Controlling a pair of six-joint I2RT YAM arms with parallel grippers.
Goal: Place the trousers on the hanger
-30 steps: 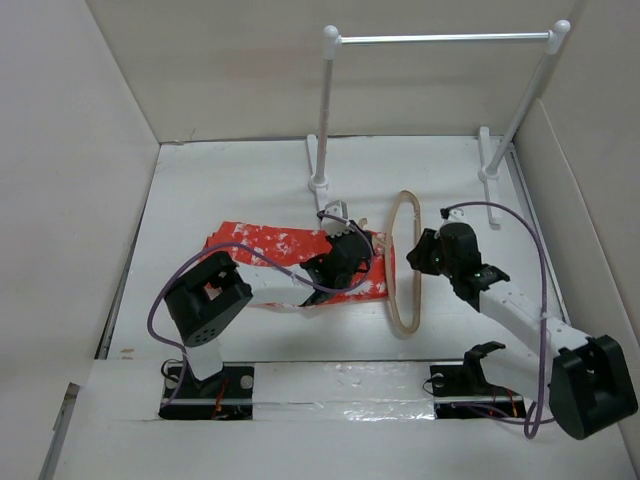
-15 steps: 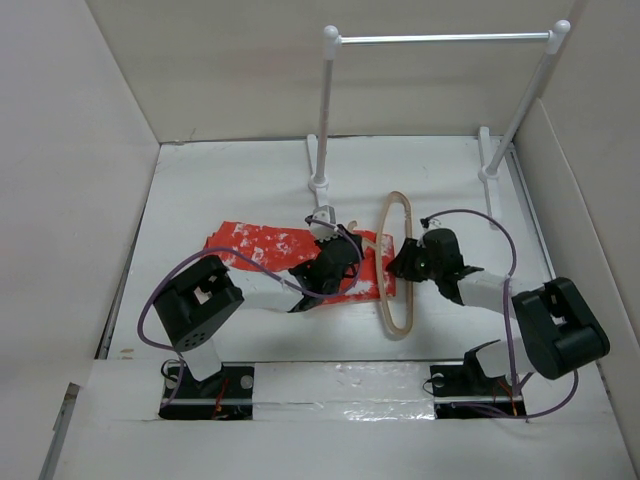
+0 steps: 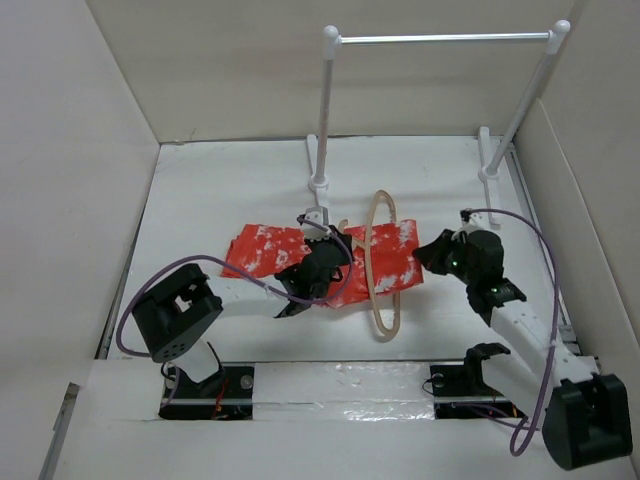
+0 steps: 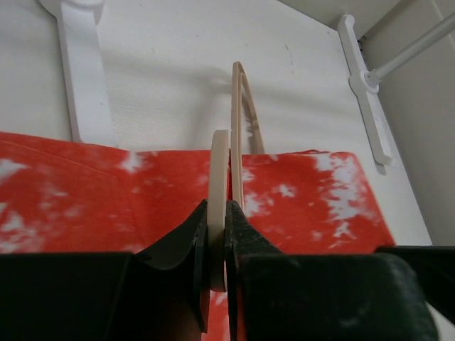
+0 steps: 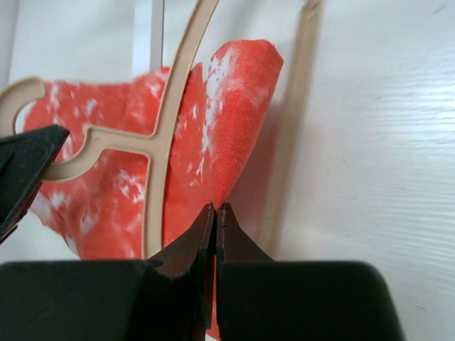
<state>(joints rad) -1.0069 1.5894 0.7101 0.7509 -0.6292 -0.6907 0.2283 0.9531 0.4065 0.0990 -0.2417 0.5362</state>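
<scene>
The orange-red trousers point(image 3: 262, 251) with white splotches lie folded across the table and pass through the beige hanger point(image 3: 381, 322), which stands on edge. My left gripper point(image 3: 330, 262) is shut on the hanger's hook part point(image 4: 220, 185), over the cloth point(image 4: 85, 192). My right gripper point(image 3: 428, 255) is shut on the right end of the trousers point(image 5: 234, 114), which pokes past the hanger frame point(image 5: 174, 106). In the top view that end point(image 3: 398, 252) lies right of the hanger.
A white tube rack with a metal crossbar point(image 3: 445, 39) stands at the back; its left post point(image 3: 322, 110) and foot point(image 4: 84, 78) are just behind the trousers, its right foot point(image 4: 362, 78) further right. White walls enclose the table on three sides.
The trousers slid right through the hanger, their end now well past it. My right gripper pulled right with the cloth. The hanger and my left gripper shifted a little left.
</scene>
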